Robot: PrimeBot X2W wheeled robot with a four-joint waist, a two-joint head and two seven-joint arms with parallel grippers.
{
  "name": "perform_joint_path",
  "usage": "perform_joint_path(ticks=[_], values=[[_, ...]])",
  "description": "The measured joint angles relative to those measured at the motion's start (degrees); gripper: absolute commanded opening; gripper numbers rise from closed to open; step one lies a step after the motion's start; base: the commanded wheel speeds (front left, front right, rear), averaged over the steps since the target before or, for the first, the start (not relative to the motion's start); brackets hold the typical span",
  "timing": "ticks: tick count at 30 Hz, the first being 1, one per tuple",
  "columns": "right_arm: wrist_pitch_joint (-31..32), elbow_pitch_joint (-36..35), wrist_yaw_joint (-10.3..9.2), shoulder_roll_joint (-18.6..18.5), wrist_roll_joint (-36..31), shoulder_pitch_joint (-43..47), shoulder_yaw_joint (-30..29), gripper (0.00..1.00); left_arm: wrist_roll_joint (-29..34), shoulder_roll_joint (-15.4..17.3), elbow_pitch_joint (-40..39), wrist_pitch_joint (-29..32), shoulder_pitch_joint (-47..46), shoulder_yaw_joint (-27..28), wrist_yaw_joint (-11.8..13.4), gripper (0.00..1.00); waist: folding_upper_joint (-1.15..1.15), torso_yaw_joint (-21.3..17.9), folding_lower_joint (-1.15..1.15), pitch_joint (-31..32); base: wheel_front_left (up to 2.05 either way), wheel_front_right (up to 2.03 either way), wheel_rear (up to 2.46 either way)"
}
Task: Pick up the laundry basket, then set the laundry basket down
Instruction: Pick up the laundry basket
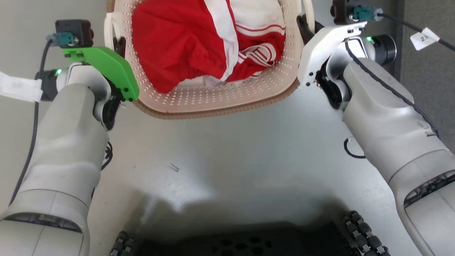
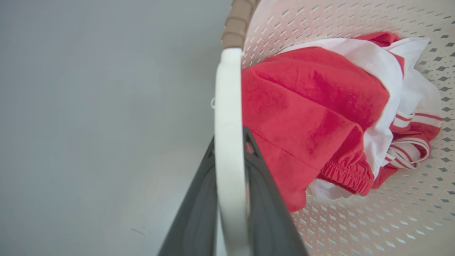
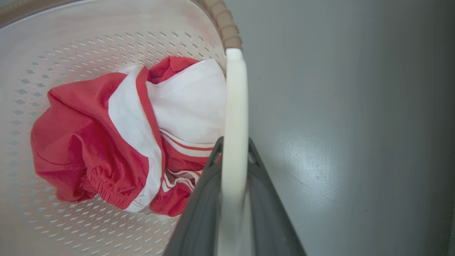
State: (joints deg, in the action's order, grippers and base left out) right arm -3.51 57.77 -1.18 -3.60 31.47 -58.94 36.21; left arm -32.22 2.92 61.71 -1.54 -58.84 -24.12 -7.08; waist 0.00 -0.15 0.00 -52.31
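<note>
The laundry basket [image 1: 213, 112], cream-white and perforated with a brown rim, lies at the top centre of the head view with red and white clothes [image 1: 185, 42] inside. My left gripper [image 1: 119, 44] sits at its left side, my right gripper [image 1: 305, 26] at its right side. In the left wrist view the left gripper [image 2: 231, 138] is shut on the white loop handle [image 2: 229, 99], which runs up between the dark fingers. Likewise the right gripper [image 3: 234, 142] is shut on the other white handle [image 3: 235, 99]. Whether the basket rests on the floor I cannot tell.
Smooth grey floor [image 1: 227, 160] spreads under and around the basket. My dark wheeled base [image 1: 241, 241] fills the bottom edge. A darker strip of flooring [image 1: 430, 78] runs down the right side, and a black cable with a paper tag [image 1: 423, 38] hangs near the right wrist.
</note>
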Motion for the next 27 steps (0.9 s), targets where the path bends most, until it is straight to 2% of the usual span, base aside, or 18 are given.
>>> perform_joint_path(ticks=[15, 27], values=[[0.02, 4.32, 0.18, 0.73, 3.42, 4.28, 2.03, 0.0, -3.67, -1.45, 3.71, 2.83, 3.54, -1.38, -0.05, 0.0, 0.0, 0.03, 0.0, 6.17, 0.0, 0.0, 0.0], [1.23, 6.91, 1.26, 1.37, 6.12, 8.02, 3.15, 0.0, -6.83, -2.11, 5.91, 5.61, 7.36, -1.76, -0.48, 0.0, 0.0, 0.1, 0.0, 12.46, 0.0, 0.0, 0.0]])
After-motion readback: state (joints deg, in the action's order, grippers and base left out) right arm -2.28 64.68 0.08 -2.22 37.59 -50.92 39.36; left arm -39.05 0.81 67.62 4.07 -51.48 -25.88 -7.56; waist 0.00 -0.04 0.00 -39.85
